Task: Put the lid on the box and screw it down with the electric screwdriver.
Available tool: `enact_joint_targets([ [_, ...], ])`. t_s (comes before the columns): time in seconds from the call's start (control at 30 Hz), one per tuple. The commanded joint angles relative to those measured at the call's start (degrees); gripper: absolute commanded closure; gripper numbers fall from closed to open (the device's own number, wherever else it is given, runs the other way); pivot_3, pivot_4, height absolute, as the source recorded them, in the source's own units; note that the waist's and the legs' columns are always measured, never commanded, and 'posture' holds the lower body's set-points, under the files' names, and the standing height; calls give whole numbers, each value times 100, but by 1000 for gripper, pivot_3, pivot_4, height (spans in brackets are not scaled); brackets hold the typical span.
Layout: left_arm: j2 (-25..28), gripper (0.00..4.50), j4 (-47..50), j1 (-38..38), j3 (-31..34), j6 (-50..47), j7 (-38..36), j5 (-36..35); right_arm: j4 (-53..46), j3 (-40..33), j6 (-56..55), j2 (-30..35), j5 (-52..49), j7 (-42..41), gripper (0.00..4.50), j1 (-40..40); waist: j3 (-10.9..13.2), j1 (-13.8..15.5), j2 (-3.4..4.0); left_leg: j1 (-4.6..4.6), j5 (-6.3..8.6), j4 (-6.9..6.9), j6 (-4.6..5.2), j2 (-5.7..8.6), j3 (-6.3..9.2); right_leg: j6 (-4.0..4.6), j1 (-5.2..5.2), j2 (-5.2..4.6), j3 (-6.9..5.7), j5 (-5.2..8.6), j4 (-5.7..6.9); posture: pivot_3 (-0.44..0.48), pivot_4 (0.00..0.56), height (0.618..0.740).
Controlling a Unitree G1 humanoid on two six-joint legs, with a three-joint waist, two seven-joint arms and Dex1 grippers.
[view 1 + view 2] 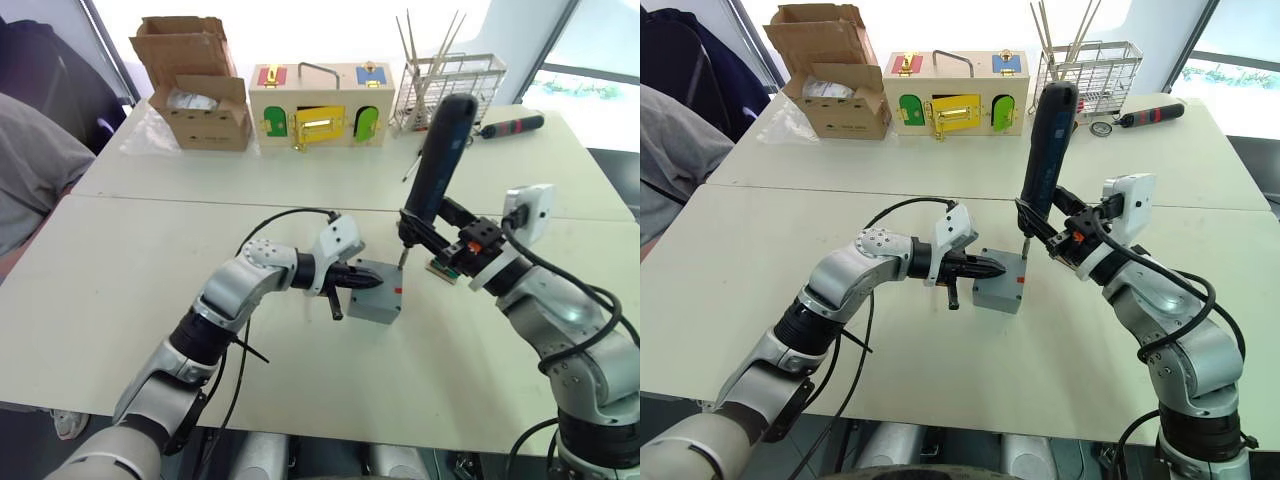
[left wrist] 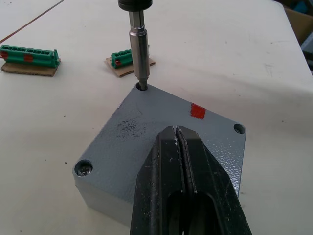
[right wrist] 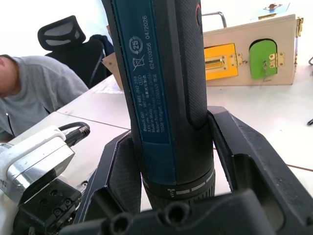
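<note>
While the lid point(image 2: 161, 127) is pinned on the box point(image 1: 375, 305) at mid-worktop by the closed left tool point(image 2: 182, 142), the electric screwdriver point(image 1: 438, 155), clamped in the right tool point(image 1: 440, 240), is seated in a corner hole; driving judged next, kept plumb.

A robotics lab or test workshop: pale white counters point(image 1: 200, 250) pushed together carry a wooden latch-board box with coloured doors point(image 1: 320, 103), an open brown cardboard box point(image 1: 195, 82), a wire rack point(image 1: 445, 90), green terminal blocks on card point(image 2: 29, 58), and a black office chair point(image 3: 66, 34) stands behind.
</note>
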State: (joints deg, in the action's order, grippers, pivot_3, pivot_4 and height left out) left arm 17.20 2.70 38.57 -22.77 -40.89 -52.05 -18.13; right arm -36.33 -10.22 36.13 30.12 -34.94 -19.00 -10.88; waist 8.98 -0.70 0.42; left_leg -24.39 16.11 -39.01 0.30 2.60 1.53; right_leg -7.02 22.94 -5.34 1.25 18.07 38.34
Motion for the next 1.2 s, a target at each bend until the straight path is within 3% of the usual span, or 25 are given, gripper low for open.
enact_joint_targets([
  [0.03, 48, 4500, 106, -119, -14, -101, 24, 24, -129, 78, -104, -88, 22, -94, 2652, 304, -4, 3, -4, 3, 0, 0, 0, 0, 2, 0, -5, 0, 0, 0, -3, 0, 150, 740],
  [0.33, 17, 4500, 144, -146, -46, -173, 48, 34, 120, 368, -473, -215, 313, -230, 2652, 787, -21, -2, -31, 95, 24, 28, 41, -1, 11, 0, -98, 6, -1, 2, -29, 0, 150, 740],
  [1.2, 37, 4500, 177, -166, -7, -193, 108, 30, 468, 605, -726, -107, 806, -589, 2652, 901, -38, 1, -52, 100, 24, 35, 40, -7, 12, 0, -102, 9, 0, 2, -36, 0, 150, 740],
])
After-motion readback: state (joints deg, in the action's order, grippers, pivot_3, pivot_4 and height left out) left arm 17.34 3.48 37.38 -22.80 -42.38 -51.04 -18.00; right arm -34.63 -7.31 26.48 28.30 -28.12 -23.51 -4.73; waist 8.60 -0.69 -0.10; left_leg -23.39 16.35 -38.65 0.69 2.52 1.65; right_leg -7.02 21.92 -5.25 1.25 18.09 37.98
